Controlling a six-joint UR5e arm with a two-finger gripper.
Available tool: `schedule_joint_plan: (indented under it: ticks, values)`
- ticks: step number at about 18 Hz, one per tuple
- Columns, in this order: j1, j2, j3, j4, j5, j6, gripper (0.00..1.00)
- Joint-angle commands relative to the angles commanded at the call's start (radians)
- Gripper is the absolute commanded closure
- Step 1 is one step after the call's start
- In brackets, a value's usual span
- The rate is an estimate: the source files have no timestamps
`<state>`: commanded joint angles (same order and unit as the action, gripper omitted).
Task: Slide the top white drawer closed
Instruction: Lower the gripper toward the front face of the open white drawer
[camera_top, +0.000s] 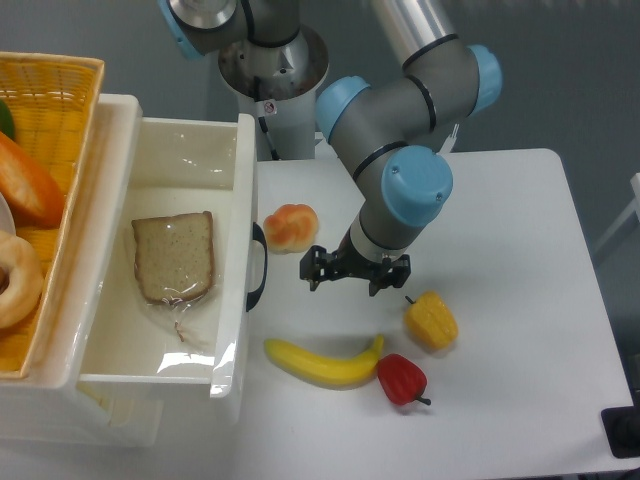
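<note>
Since the top white drawer (170, 270) stands pulled out at the worktop's (520, 380) left edge, its black handle (258, 266) faces the pincer (354, 273), which hangs just beside it with fingers spread wide, holding nothing; closing likely means pushing leftward.

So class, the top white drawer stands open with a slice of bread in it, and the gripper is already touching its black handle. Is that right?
Not quite. The top white drawer does stand open with the slice of bread inside, but the gripper is not touching the black handle. The camera view shows it apart from the handle, out over the table.
</note>
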<state>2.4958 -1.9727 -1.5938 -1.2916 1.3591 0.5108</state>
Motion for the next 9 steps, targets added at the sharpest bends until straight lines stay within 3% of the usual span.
schedule_joint_plan:
  ticks: [9]
  values:
    - [-0.018, -0.005, 0.000, -0.003, -0.020, 0.000, 0.00]
